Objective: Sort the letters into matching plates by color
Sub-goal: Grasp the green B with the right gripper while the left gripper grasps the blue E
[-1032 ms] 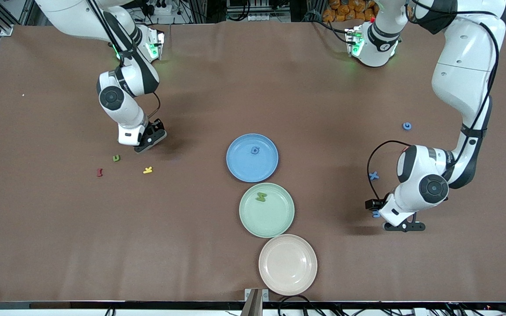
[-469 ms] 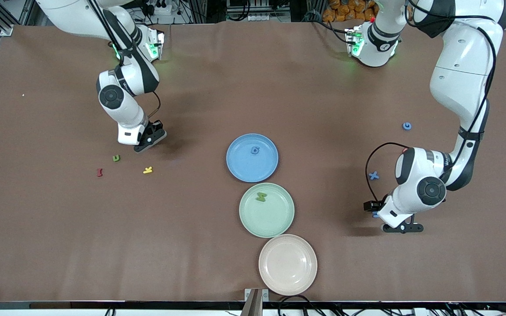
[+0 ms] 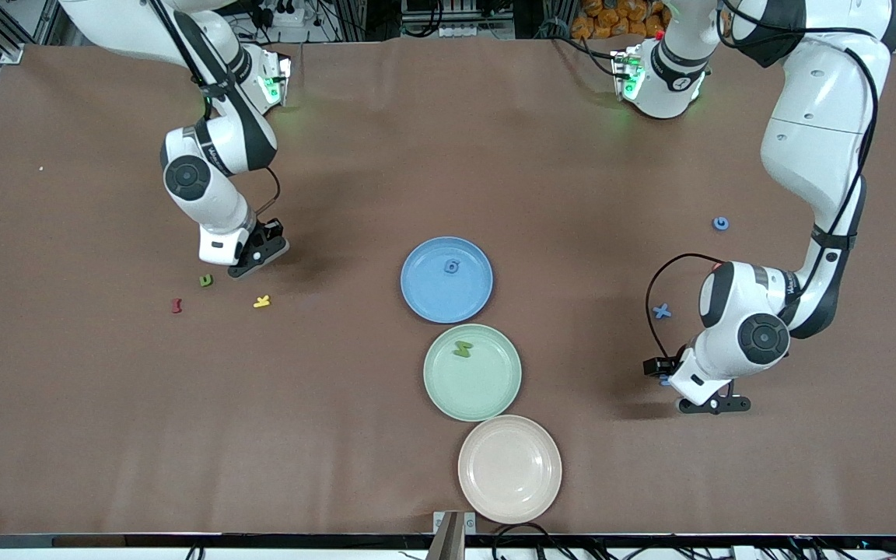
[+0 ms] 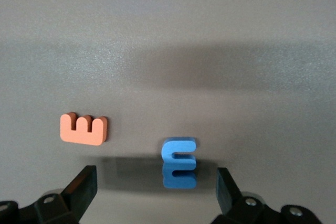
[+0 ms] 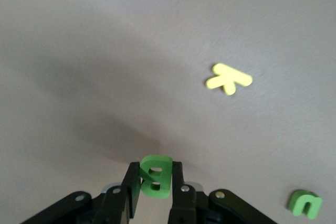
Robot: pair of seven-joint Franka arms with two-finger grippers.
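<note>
Over the tabletop (image 3: 106,389), the right hand (image 5: 155,187) gripped a green B (image 5: 155,176) near a yellow K (image 5: 228,78); the left hand (image 4: 155,190) hung wide open around a blue M (image 4: 179,153).

We see a matt brown table cover (image 3: 386,140), cloth-like with faint creases. The plates (image 3: 446,280) look matt and smooth. The green letter B (image 5: 156,176) and yellow K (image 5: 228,78) look like matt foam or plastic. Arm shells (image 3: 813,140) are glossy white plastic.
</note>
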